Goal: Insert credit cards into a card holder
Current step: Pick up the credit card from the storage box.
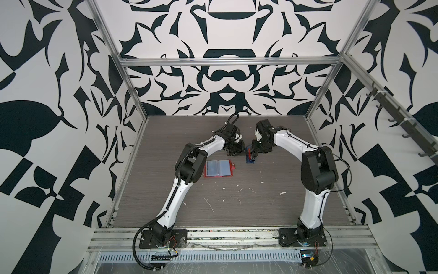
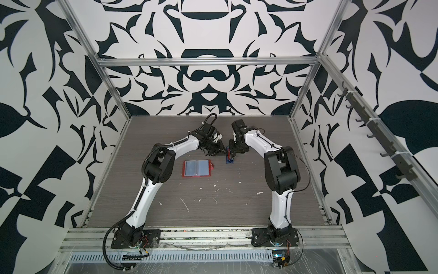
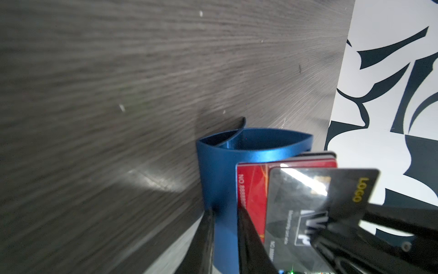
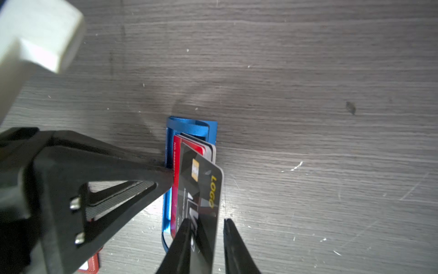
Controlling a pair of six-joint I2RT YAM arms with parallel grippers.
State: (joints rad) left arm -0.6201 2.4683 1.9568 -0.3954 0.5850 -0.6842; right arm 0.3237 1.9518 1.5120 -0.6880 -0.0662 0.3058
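**Table** [image 1: 237, 204]: dark wood grain, flecked with pale scuffs.

**Left of centre, both top views:** the holder [image 1: 219, 169] [image 2: 197, 168] lies flat and open with its clear sleeves up. Its snap tab [image 1: 233, 166] sits on the right edge. It is near the stand but touches neither the stand nor a gripper. One red stitched corner of it shows at the lower left of the right wrist view [image 4: 92, 263].

**Centre, just above and right of the holder:** the left gripper [image 1: 239, 151] [image 2: 219, 151] reaches in from the left to the stand [image 1: 250, 160] [image 2: 229, 161]. In the left wrist view its fingers [image 3: 248, 237] press on either face of the stand's [image 3: 220, 170] curved blue wall, pinching it. In the right wrist view one fingertip [image 4: 154, 173] bears against the stand's [image 4: 189, 125] edge.

**Stand contents:** the cards [image 1: 249, 153] stand on edge in a pack.
- The red card [image 3: 251, 187] [image 4: 176, 189] is just behind the black card.
- The black card [image 3: 301, 197] [image 4: 201, 189], marked "LOGO" in gold, is tilted out of line with the rest.

**Right of the stand:** the right gripper [image 1: 254, 153] comes in from the right.
- In the right wrist view [image 4: 206, 220] its jaws stand narrowly spread, straddling the black card.
- One finger [image 4: 182, 244] laps the card's face.
- A strip of table shows between the card's edge and the other finger.
- Whether the card bears on either finger cannot be told.
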